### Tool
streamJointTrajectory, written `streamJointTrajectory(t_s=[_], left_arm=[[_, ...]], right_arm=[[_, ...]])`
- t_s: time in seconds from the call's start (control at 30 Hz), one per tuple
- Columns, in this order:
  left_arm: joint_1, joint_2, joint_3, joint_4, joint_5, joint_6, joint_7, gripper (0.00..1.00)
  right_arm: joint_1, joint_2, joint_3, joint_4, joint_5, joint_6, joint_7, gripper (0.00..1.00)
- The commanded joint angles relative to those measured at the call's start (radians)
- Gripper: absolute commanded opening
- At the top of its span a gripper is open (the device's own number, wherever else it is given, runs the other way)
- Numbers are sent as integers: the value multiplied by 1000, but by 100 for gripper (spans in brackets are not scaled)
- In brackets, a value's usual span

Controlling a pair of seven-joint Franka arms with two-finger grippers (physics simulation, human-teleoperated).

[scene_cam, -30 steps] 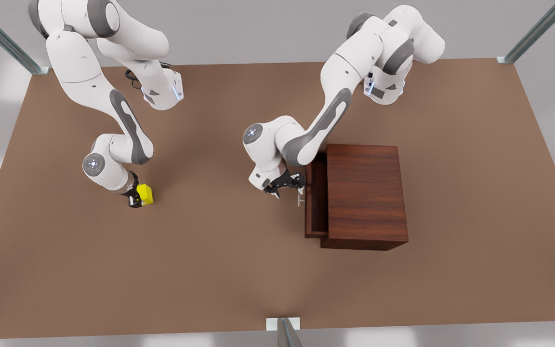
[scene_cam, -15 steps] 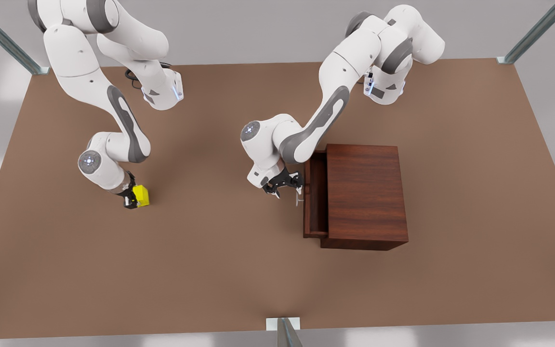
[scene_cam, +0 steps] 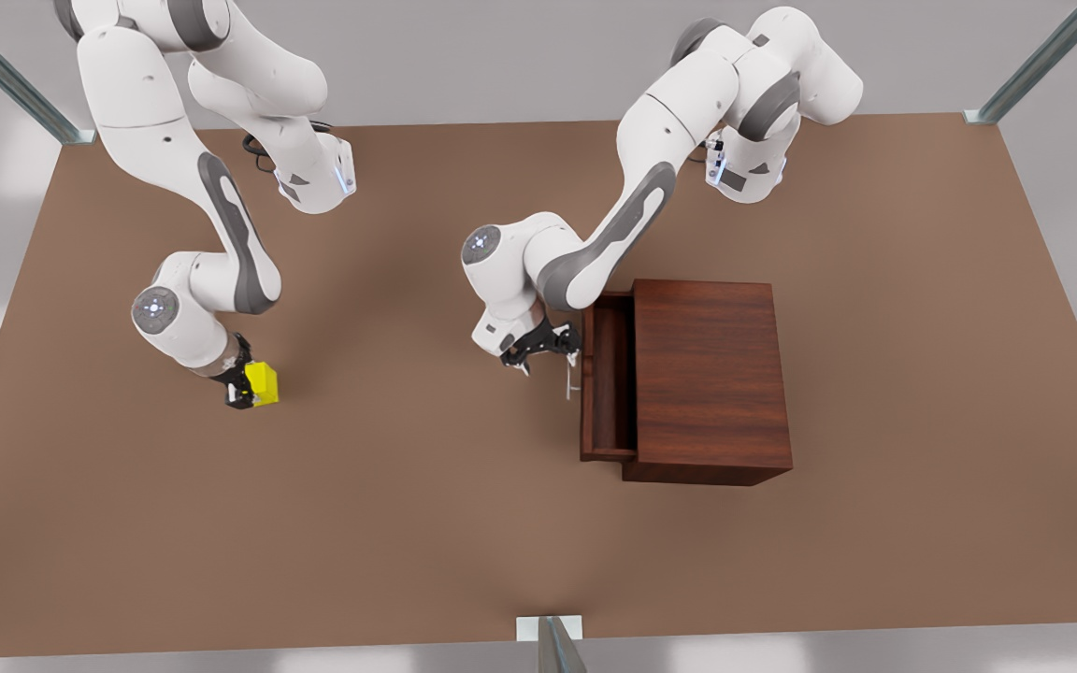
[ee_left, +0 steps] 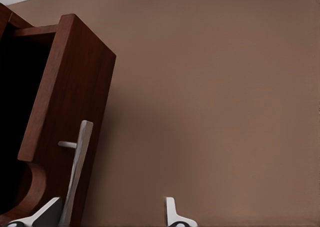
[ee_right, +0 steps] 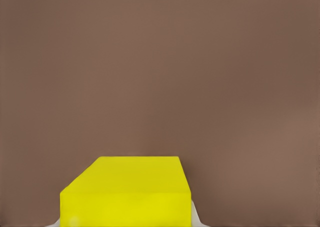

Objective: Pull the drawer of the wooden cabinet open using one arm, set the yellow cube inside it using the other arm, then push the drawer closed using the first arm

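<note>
The wooden cabinet stands right of the table's middle in the front view. Its drawer is pulled partly out toward the front view's left. My left gripper is at the drawer's silver handle. In the left wrist view its fingers stand wide apart, open, with the handle close against one of them and the drawer front behind. On the front view's left, my right gripper is shut on the yellow cube. That cube sits between the fingers in the right wrist view.
Brown tabletop stretches between the two arms and in front of the cabinet. Metal frame posts stand at the table's corners and at the middle of its near edge.
The drawer has slid farther out toward the front view's left, together with my left gripper. My right gripper has carried the yellow cube a little left in the front view.
</note>
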Motion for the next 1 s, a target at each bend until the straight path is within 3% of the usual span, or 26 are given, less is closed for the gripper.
streamJointTrajectory(t_s=[0.0, 0.57, 0.7, 0.77, 0.87, 0.97], left_arm=[[-1, -1, -3, 0, -8, 3, -40, 100], [-27, -5, -3, 18, -9, -12, -49, 100], [-27, -51, -59, 20, -18, -136, -39, 100], [-18, -148, -54, 18, -98, -270, 104, 100], [176, -333, -54, 3, -280, -460, 389, 100], [698, -471, -54, -14, -483, -583, 1034, 100]], right_arm=[[0, -3, 0, 4, -4, -43, 20, 68], [2, -32, 1, 162, -4, -266, 30, 69], [2, -30, 1, 213, -5, -316, 35, 69], [6, -30, 3, 250, -5, -368, 46, 69], [32, -30, 15, 334, -4, -485, 125, 68], [163, -22, 15, 478, 33, -655, 351, 68]])
